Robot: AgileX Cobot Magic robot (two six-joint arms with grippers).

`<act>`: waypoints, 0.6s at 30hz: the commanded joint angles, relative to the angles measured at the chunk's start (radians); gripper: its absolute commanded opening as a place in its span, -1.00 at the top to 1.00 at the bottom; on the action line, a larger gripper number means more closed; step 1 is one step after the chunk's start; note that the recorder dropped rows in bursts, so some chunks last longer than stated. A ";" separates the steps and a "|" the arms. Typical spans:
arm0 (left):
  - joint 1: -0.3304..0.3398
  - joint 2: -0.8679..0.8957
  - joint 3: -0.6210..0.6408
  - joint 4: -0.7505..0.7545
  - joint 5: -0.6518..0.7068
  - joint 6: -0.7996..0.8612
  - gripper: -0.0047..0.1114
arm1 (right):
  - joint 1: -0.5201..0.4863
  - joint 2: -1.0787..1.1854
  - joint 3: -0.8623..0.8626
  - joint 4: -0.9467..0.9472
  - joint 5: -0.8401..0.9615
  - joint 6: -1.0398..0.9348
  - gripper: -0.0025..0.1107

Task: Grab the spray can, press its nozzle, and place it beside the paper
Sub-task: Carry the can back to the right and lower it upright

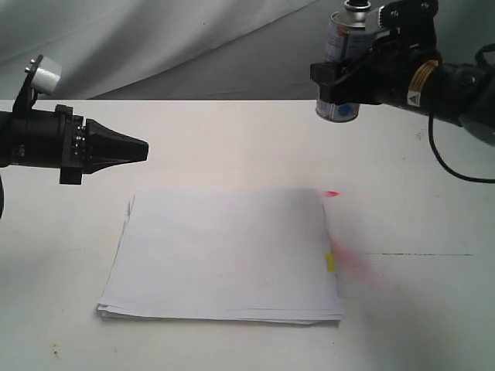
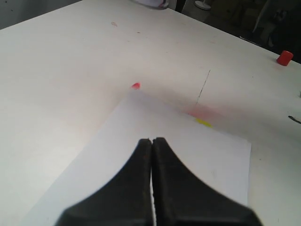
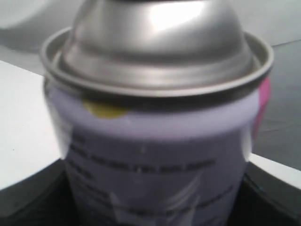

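The silver spray can (image 1: pixel 341 58) hangs high above the table at the back right, gripped by my right gripper (image 1: pixel 340 81) around its labelled body. In the right wrist view the spray can (image 3: pixel 155 122) fills the frame, its domed silver top uppermost; the nozzle is cut off there and not clear in the exterior view. The white paper (image 1: pixel 224 255) lies flat in the middle of the table, with a yellow mark (image 1: pixel 330 262) on its right edge. My left gripper (image 1: pixel 143 149) hovers shut and empty above the table left of the paper; its fingertips (image 2: pixel 146 143) point over the paper (image 2: pixel 188 160).
A faint red spray stain (image 1: pixel 356 263) tints the table right of the paper, and a small red spot (image 1: pixel 332 193) sits by the sheet's far right corner. A red cap (image 2: pixel 284 57) stands far off on the table. Grey cloth backs the table.
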 commanded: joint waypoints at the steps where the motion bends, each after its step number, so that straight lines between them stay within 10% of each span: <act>1: 0.001 -0.011 0.004 0.002 0.013 -0.012 0.92 | -0.010 0.080 -0.010 0.063 -0.113 -0.097 0.96; 18: 0.001 -0.011 0.004 0.006 0.013 -0.066 0.92 | -0.012 0.310 -0.010 0.314 -0.319 -0.299 0.96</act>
